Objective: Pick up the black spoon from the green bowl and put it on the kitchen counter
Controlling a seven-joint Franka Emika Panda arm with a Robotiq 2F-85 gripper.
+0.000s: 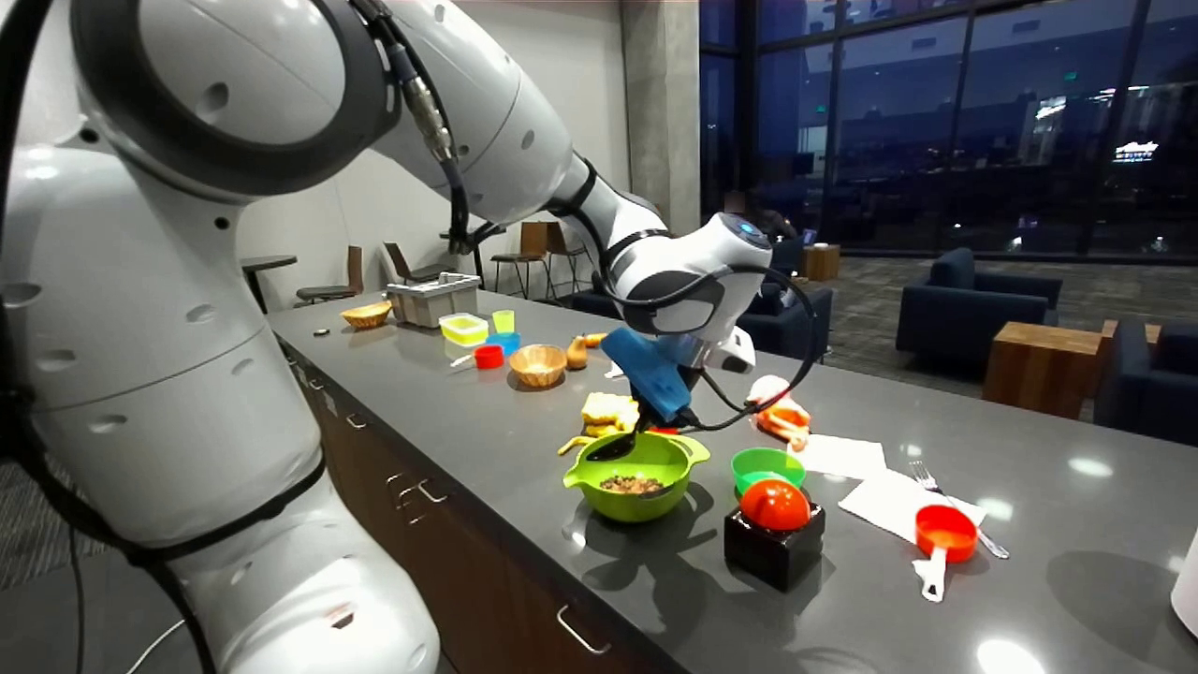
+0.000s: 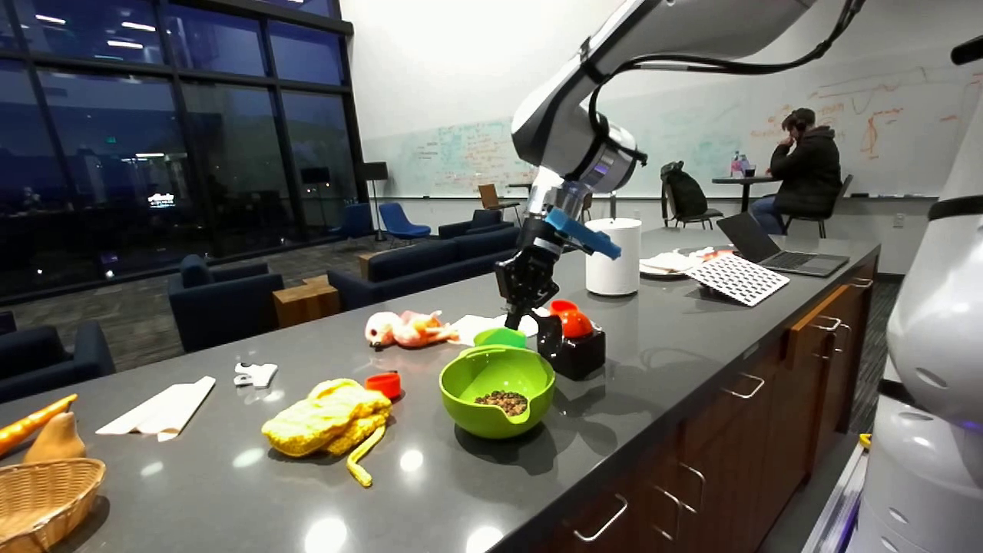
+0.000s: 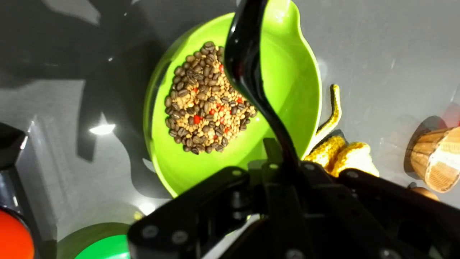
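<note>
Black and glossy, the spoon (image 3: pixel 242 57) is clamped by its handle in the end effector (image 3: pixel 291 169), its head held out ahead, over the bowl (image 3: pixel 291 82); whether it touches the rim I cannot tell. Lime green and upright, the bowl stands on the surface (image 1: pixel 505 440) below the end effector, and in it lies a mix (image 3: pixel 205 108) of dark brown beans, pale grains and red bits. Near the bowl, to the right of the end effector in the wrist view, lies a yellow textured bundle (image 2: pixel 322 422) with a thin strand; a small red cup (image 2: pixel 384 384) is close beside the bundle in an exterior view. To the left of the end effector in the wrist view are a green dish (image 1: pixel 763 461) and a black square holder (image 1: pixel 772 557) bearing a red ball (image 1: pixel 775 505). Well to its right sits a wicker basket (image 3: pixel 431 158). Farther from the end effector, on the dish's side in an exterior view, lie a pink and orange toy (image 1: pixel 786 417), white napkins (image 1: pixel 842 456), a fork (image 1: pixel 994 544) and a red-orange scoop (image 1: pixel 945 529) with a white handle. Well apart from it stand a white cylinder (image 2: pixel 613 261) and a laptop (image 2: pixel 806 261).
</note>
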